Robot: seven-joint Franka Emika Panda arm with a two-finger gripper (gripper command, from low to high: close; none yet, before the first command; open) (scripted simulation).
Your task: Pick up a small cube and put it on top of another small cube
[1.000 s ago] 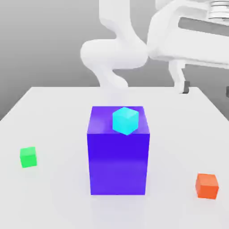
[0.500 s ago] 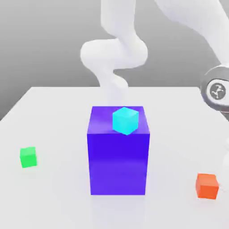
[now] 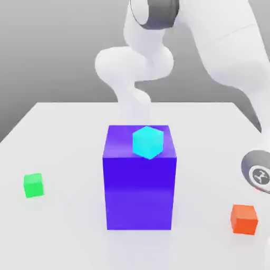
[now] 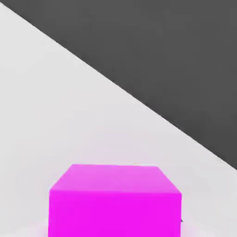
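Note:
The small magenta cube (image 4: 115,201) sits on the white table (image 4: 69,111), close in front of the hand camera and near the table's edge. The small green cube (image 3: 33,185) rests on the table (image 3: 63,132) at the exterior view's left, well apart from everything else. My white arm (image 3: 232,58) arches from behind the big block over to the exterior view's right, where a round grey joint (image 3: 257,174) hangs low at the picture's edge.
A big blue-purple block (image 3: 140,184) stands mid-table with a cyan cube (image 3: 147,142) on its top. A small orange cube (image 3: 244,219) lies at the front right. Beyond the table edge in the hand view is dark floor (image 4: 176,55).
The arm has swung over to the exterior view's right and come down; its grey joint now sits much lower. None of the cubes in the exterior view has moved.

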